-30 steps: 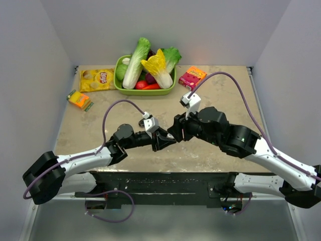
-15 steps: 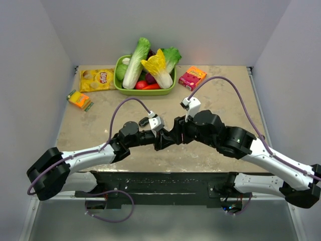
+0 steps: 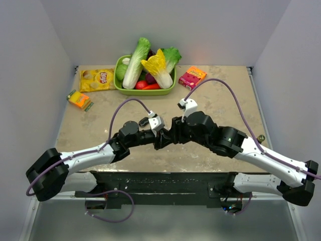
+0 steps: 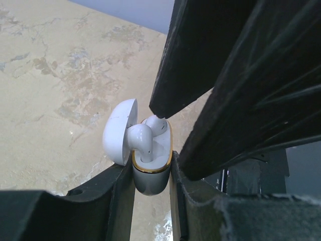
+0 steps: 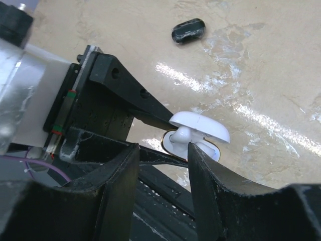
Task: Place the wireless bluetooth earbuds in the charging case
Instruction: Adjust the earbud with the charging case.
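The white charging case [image 4: 150, 182], gold-rimmed, is clamped between the fingers of my left gripper [image 4: 150, 173], its lid [image 4: 118, 131] swung open to the left. One white earbud [image 4: 140, 141] stands in the near socket with its head sticking up. A second earbud [image 4: 160, 125] sits in the far socket under a fingertip [image 4: 159, 103] of my right gripper. In the right wrist view the right gripper [image 5: 163, 146] is open, nothing between its fingers, and one fingertip [image 5: 192, 148] touches the case [image 5: 213, 151] beside an earbud [image 5: 181, 135]. From above, the two grippers [image 3: 161, 138] [image 3: 174, 132] meet mid-table and hide the case.
A green bowl [image 3: 145, 92] of vegetables stands at the back, with a yellow chips bag [image 3: 96, 79] and an orange pack [image 3: 79, 99] to its left and a pink box [image 3: 192, 77] to its right. A small dark oval object [image 5: 188, 31] lies on the table beyond the case.
The right gripper has moved down onto the case. The left arm shifted slightly toward it, still holding the case. The right jaws have narrowed a little.
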Motion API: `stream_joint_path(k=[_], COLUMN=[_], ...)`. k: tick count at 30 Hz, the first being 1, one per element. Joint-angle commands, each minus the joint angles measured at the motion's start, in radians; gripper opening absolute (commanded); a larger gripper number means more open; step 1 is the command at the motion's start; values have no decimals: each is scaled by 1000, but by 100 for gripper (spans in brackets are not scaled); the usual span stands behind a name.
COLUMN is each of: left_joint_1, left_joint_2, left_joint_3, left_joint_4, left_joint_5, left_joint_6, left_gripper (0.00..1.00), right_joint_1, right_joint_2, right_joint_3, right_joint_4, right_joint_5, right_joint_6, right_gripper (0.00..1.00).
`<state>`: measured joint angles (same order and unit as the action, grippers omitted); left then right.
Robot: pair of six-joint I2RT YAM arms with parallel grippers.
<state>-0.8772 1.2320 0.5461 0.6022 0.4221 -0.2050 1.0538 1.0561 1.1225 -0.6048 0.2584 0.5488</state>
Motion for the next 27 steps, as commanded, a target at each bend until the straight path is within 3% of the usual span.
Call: stream_joint_path(k=[1,14,27], left_joint_1=[4,-3,-29], left_joint_2=[-40,-65,-77], left_joint_3=[26,14,3], left_joint_4=[39,41,42], left_joint_5=[-6,-17,-98], left_joint_6=[23,29,53], left_gripper=[0,0,0], right_joint_1=[0,-12,-20], right_joint_2=[16,44,56], right_joint_3=[-4,-15,-20], right_joint_4=[50,62,77], right_joint_5=[56,73,85], right_joint_6=[23,23,37], right_gripper=[46,43,25])
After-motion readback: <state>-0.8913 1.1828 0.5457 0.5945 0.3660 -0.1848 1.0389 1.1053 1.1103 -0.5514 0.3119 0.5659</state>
